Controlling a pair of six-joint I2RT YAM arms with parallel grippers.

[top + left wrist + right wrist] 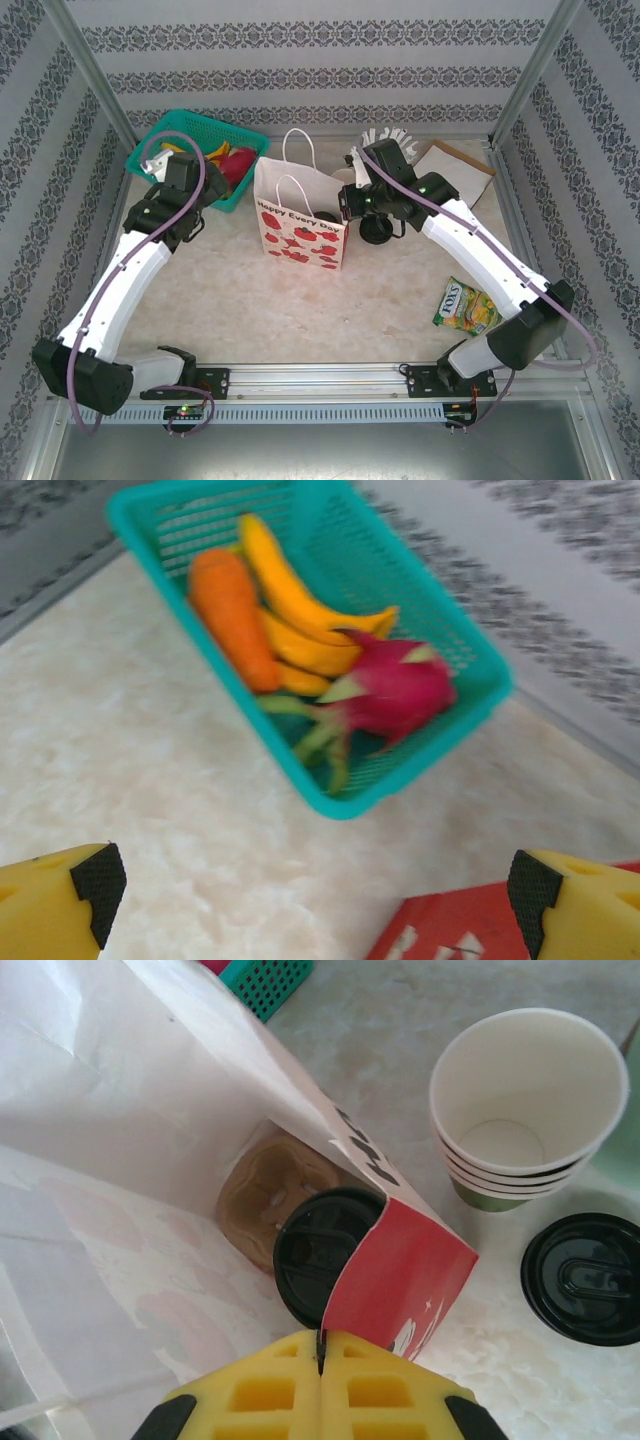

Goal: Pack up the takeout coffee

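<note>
The black-lidded takeout coffee cup [322,1260] sits in the brown moulded-pulp tray [250,1195] inside the white paper bag [120,1090], mid-frame at the right wrist. The right gripper [320,1352], pinched shut on the bag's red rim, could topple it by pulling away unreleased. The left gripper [320,900] gapes empty over pale marbled table [150,760]; stacked paper cups [530,1110] crowd the right wrist frame's upper right.

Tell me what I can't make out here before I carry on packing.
Right wrist: lidded cup in the paper bag; its black lid and the bag wall hide its body and colour.
Right wrist: carrier tray, mostly covered by lid and bag; cup seated in a well or not, unclear.
Left wrist: red sheet, blurred, cut by bottom edge.
</note>
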